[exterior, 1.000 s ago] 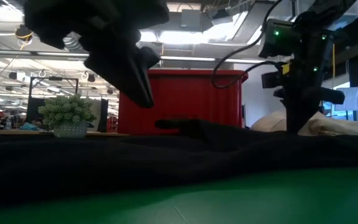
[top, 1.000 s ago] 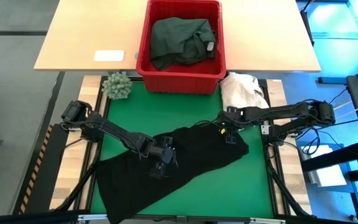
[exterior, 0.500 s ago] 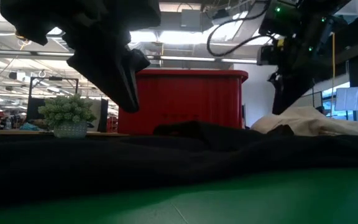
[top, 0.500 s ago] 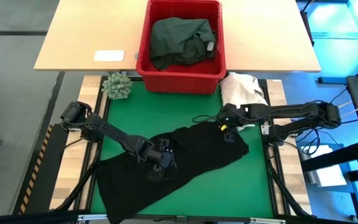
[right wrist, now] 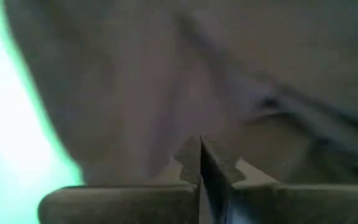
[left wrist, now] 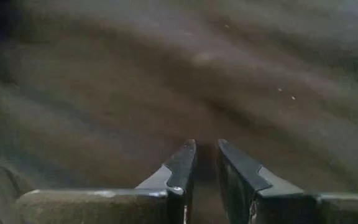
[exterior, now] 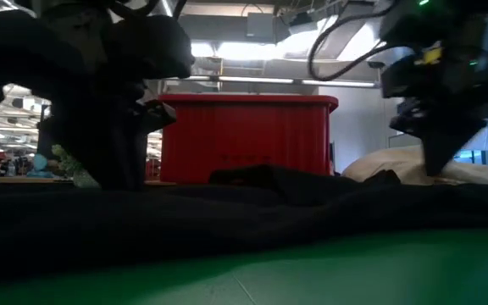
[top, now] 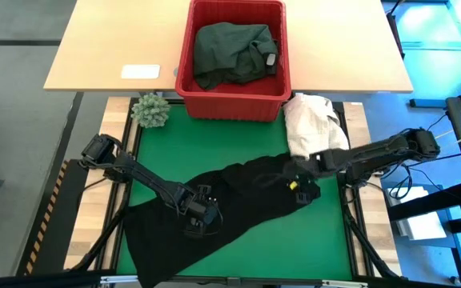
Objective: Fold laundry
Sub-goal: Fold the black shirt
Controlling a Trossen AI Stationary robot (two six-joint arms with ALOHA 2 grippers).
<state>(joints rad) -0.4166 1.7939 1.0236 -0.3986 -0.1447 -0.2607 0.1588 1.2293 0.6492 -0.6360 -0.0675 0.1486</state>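
A black garment [top: 214, 216] lies spread slantwise on the green mat [top: 190, 144], from the near left to the right. A dark green garment [top: 232, 50] lies bunched in the red basket [top: 184, 68] beyond the mat. My left gripper [top: 198, 222] points down at the black garment's middle, its fingers [left wrist: 185, 163] a narrow gap apart with nothing between them. Over the garment's right end, my right gripper [top: 301, 192] points down with its fingers [right wrist: 191, 155] shut together. My left gripper comes at the black garment's middle [left wrist: 204, 93] from above, tips down at cloth level in the low view [exterior: 117, 174]; whether they touch it, I cannot tell. My right gripper stands from above over the garment's right end [right wrist: 166, 93]; I cannot tell whether it touches or holds cloth.
A cream-white cloth heap [top: 314, 124] lies at the mat's far right corner, close behind my right arm. A small potted plant [top: 150, 110] stands at the far left corner. A white flat item [top: 140, 72] lies on the wooden table left of the basket.
My left gripper has sunk onto the black garment and gone a little toward the near edge. My right gripper has lifted off the garment's far right part, tipped, and swung toward the near edge and the right, ending over the garment's right end.
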